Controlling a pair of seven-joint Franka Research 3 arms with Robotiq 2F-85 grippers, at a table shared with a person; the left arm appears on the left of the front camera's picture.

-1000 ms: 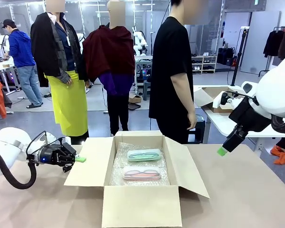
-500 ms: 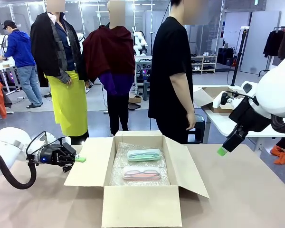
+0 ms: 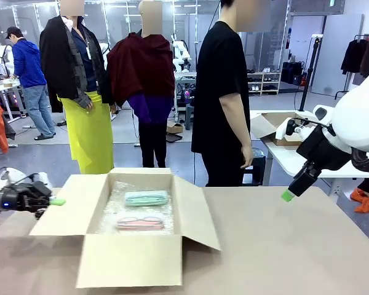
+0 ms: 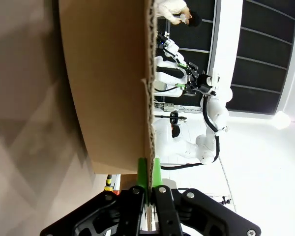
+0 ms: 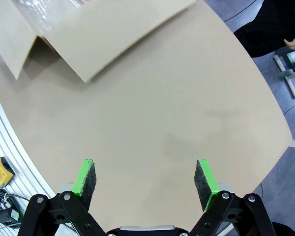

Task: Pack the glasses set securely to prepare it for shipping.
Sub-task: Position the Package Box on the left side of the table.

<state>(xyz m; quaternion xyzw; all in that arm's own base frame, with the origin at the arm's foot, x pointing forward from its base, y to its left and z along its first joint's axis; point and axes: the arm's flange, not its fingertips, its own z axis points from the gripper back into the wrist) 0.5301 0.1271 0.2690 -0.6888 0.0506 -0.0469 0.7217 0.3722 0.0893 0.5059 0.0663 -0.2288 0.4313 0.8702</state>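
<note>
An open cardboard box (image 3: 129, 246) sits on the counter (image 3: 283, 246), left of the middle, with its four flaps spread outward. Bubble wrap (image 3: 111, 212) lines its floor. On that wrap lie the two cases of the glasses set: the mint-green case (image 3: 146, 197) toward the far side and the pink case (image 3: 139, 222), with reddish glasses inside, just nearer; whether the two touch cannot be told.

At the left edge of the counter the left gripper (image 3: 56, 201) is clamped on the outer edge of the box's left flap (image 3: 60, 206); in the left wrist view its green pads (image 4: 141, 173) press together with the corrugated cardboard edge between them.

The right gripper (image 3: 287, 195) hangs above the right part of the counter, well apart from the box, holding nothing. In the right wrist view its pads (image 5: 85, 177) stand wide apart over bare counter, with the box's right flap (image 5: 123, 34) farther off.

A person in a black shirt (image 3: 220, 92) stands at the far side of the counter, arm hanging down.
</note>
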